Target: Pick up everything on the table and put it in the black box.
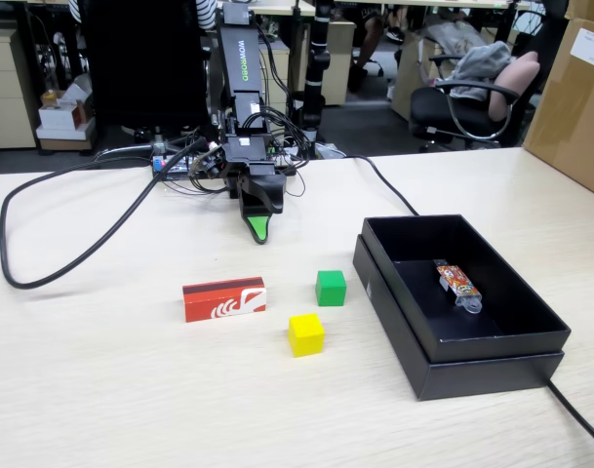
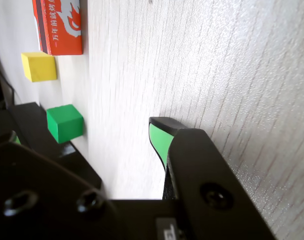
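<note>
Beige wood-grain table [image 1: 101, 390]. Black box [image 1: 472, 346] at 3 o'clock, seen in both views, patterned packet [image 1: 457, 283] inside. Red box [image 1: 224, 298], yellow cube [image 1: 305, 334], green cube [image 1: 330, 288] at centre. Gripper [image 1: 260, 230] at 12, empty, spread unclear.

Beige table [image 1: 101, 390]: red box [image 1: 224, 298], green cube [image 1: 330, 288], yellow cube [image 1: 305, 333], black box [image 1: 414, 327].
</note>
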Motion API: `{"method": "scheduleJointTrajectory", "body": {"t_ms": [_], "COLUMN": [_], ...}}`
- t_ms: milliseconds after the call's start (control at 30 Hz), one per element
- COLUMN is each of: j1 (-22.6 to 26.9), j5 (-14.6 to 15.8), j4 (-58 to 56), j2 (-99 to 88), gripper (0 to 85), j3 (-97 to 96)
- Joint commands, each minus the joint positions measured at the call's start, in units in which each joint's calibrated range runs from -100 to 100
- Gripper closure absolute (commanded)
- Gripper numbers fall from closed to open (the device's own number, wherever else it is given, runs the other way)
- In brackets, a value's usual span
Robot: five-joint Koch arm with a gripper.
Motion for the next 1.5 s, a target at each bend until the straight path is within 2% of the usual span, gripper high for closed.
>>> {"method": "scheduleJointTrajectory", "body": {"t_ms": [0,1267,1467], "j1": [0.00,0.00,1.22], "j5": [-0.20,-0.20,0.78], "j4": [-0.88,-0.96,-1.74], "j2": [0.09,0.09,-1.52], "gripper": [36.4,36.4,35.4], "j3": [-0.86,-0.86,0.14]}}
